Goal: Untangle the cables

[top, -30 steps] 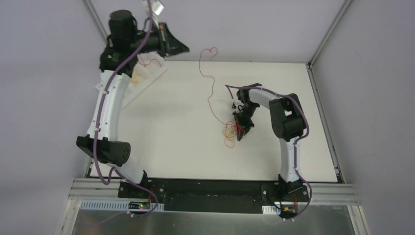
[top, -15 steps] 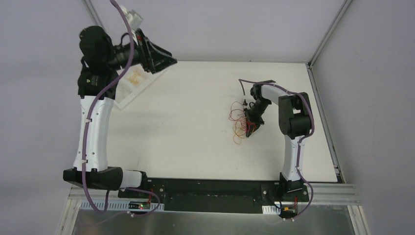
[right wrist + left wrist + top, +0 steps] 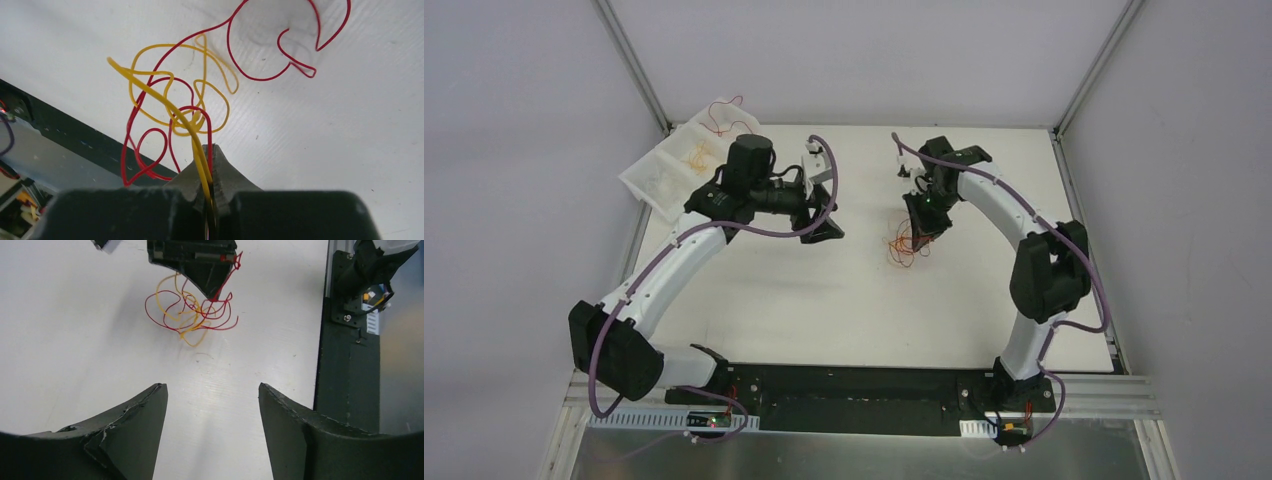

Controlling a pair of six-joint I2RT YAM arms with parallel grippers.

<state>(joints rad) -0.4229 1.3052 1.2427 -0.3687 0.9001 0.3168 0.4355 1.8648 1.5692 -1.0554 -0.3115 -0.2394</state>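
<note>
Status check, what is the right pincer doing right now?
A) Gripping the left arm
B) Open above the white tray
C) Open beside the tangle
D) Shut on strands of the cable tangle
D: the right wrist view shows the right pincer closed, with strands of the cables pinched between its fingers.
</note>
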